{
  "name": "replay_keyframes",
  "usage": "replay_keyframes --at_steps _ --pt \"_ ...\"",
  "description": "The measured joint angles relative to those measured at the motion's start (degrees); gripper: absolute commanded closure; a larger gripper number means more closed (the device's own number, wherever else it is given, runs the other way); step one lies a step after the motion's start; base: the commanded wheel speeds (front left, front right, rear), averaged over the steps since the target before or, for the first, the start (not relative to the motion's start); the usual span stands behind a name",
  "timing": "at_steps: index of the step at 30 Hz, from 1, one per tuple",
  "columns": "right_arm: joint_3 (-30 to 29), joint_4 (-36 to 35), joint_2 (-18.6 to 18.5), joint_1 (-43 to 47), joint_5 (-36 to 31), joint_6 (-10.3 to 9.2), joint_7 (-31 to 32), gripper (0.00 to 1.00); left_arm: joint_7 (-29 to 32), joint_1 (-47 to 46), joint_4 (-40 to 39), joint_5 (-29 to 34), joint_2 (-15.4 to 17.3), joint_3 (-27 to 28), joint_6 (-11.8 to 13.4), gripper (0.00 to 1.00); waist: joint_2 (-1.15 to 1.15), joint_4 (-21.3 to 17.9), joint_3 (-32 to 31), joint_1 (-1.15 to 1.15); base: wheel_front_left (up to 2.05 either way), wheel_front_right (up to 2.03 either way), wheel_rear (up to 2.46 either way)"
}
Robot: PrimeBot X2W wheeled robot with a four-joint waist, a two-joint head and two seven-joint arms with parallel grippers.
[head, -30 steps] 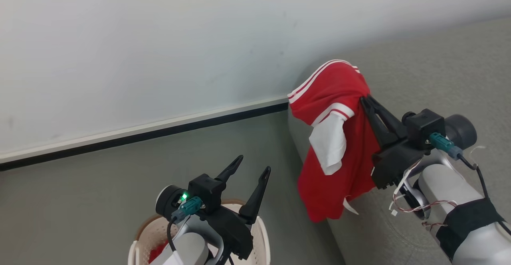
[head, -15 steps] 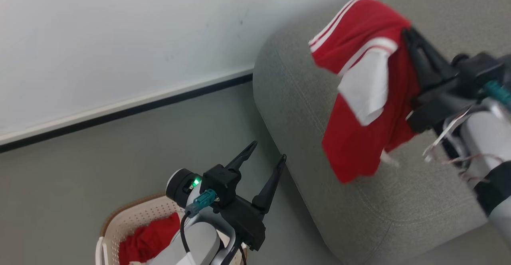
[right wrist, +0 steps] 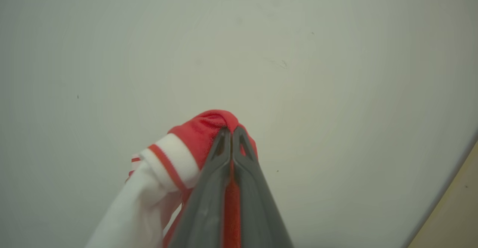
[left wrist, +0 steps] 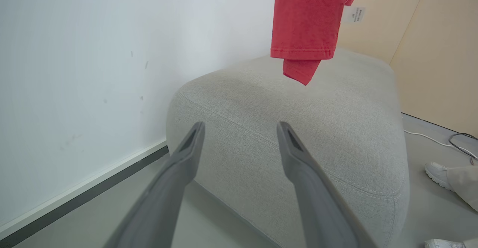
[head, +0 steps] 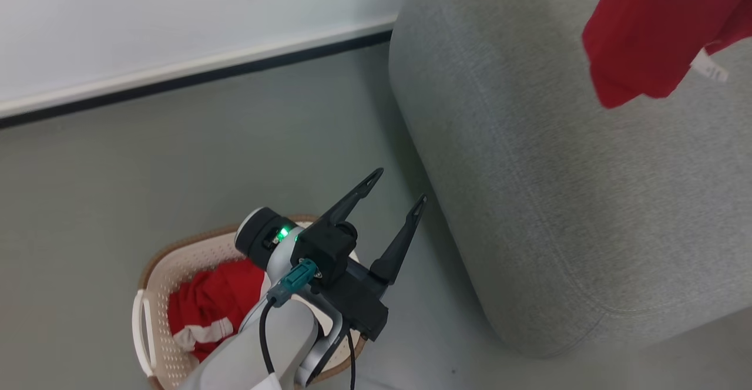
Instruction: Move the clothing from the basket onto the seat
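A red garment (head: pixel 652 32) hangs in the air over the grey seat (head: pixel 564 190), its lower hem and white tag showing at the head view's top right. From the left wrist it appears as a red cloth (left wrist: pixel 306 24) dangling above the seat (left wrist: pixel 298 128). My right gripper (right wrist: pixel 231 130) is shut on a fold of this garment (right wrist: pixel 201 132), facing the wall. A second red garment (head: pixel 205 313) with white trim lies in the cream basket (head: pixel 154 272) on the floor. My left gripper (head: pixel 395 190) stands open above the basket's right side, holding nothing.
A white wall with a dark baseboard (head: pixel 194 76) runs behind the basket and seat. Past the seat stand beige panels (left wrist: pixel 440 46), with cables (left wrist: pixel 448 143) on the floor and a person's shoe (left wrist: pixel 438 173) at the right.
The head camera has tilted down and turned, so the basket shows more fully. The right gripper has carried the red garment up and further over the seat, out toward the view's top right.
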Motion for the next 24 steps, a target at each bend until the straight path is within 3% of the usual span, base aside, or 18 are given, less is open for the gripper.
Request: replay_keyframes --at_steps 12,24 --pt "-3.58 9.05 -1.97 -3.71 2.55 -0.3 1.77 1.0 0.34 -5.4 -6.7 3.68 2.03 -0.56 0.52 0.0 0.0 4.23 9.67 0.0 0.0 0.0 0.0" --pt "-4.42 18.55 3.86 -0.7 5.21 -2.32 0.14 1.0 2.03 -10.25 -10.06 6.68 3.52 -0.1 1.05 0.0 0.0 6.47 20.54 0.01 0.0 0.0 0.0"
